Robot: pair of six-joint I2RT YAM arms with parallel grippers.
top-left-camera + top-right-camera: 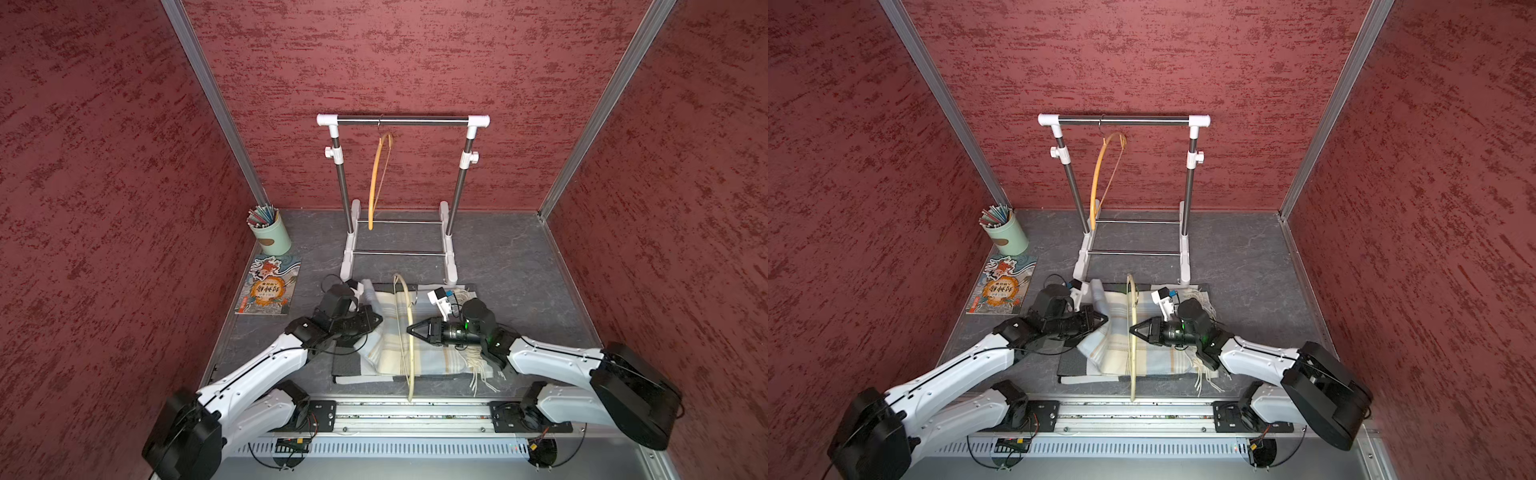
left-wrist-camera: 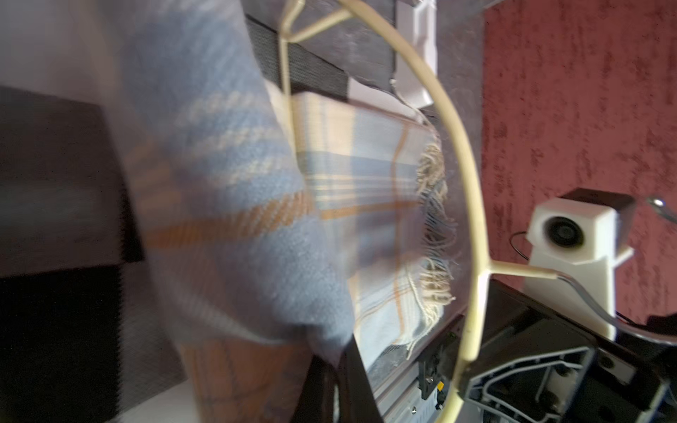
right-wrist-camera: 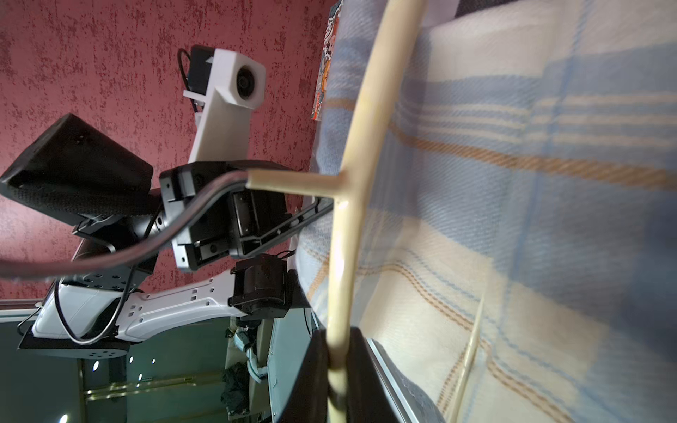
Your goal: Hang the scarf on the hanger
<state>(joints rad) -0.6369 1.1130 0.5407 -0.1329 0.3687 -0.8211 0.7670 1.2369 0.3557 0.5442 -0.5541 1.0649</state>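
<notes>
The plaid cream-and-blue scarf (image 1: 432, 357) (image 1: 1154, 357) lies folded on a grey mat at the front middle. Its left fold is raised. My left gripper (image 1: 376, 320) (image 2: 337, 357) is shut on that raised fold of the scarf (image 2: 256, 219). A cream hanger (image 1: 409, 353) (image 1: 1133, 353) stands on edge across the scarf. My right gripper (image 1: 409, 330) (image 3: 339, 340) is shut on the hanger's curved bar (image 3: 362, 128). The hanger's hook (image 2: 571, 284) points toward the right arm. The scarf (image 3: 513, 183) lies under the bar.
A white and steel clothes rack (image 1: 402, 121) stands at the back, with a yellow hanger (image 1: 376, 178) on its rail. A green cup of pencils (image 1: 270, 235) and a picture book (image 1: 269, 286) sit at the left. The grey mat (image 1: 347, 365) ends near the front metal rail (image 1: 411, 415).
</notes>
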